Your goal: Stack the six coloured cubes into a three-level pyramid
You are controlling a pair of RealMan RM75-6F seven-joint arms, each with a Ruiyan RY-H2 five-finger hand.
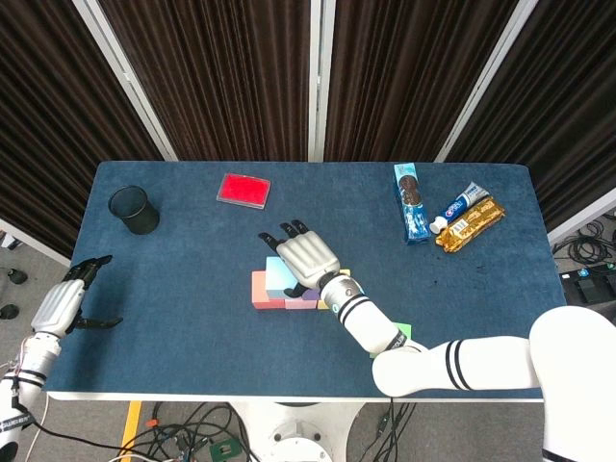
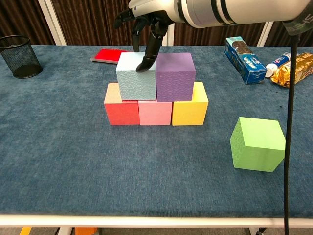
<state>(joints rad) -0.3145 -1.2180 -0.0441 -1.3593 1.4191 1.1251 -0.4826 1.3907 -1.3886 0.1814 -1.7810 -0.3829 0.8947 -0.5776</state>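
Red (image 2: 121, 111), pink (image 2: 155, 112) and yellow (image 2: 190, 108) cubes form a row on the table. On top of them sit a light blue cube (image 2: 136, 81) and a purple cube (image 2: 175, 78), side by side. A green cube (image 2: 257, 143) lies alone at the front right. My right hand (image 2: 149, 14) hovers over the stack with its fingers spread and holds nothing. One fingertip (image 2: 143, 67) points down onto the light blue cube's top, near the purple one. From the head view this hand (image 1: 305, 258) hides most of the stack. My left hand (image 1: 63, 306) hangs empty off the table's left edge.
A black mesh cup (image 2: 18, 56) stands at the far left. A flat red box (image 2: 110, 55) lies behind the stack. A blue biscuit pack (image 2: 244, 59), a toothpaste tube (image 2: 281, 61) and a gold packet (image 2: 296, 68) lie at the far right.
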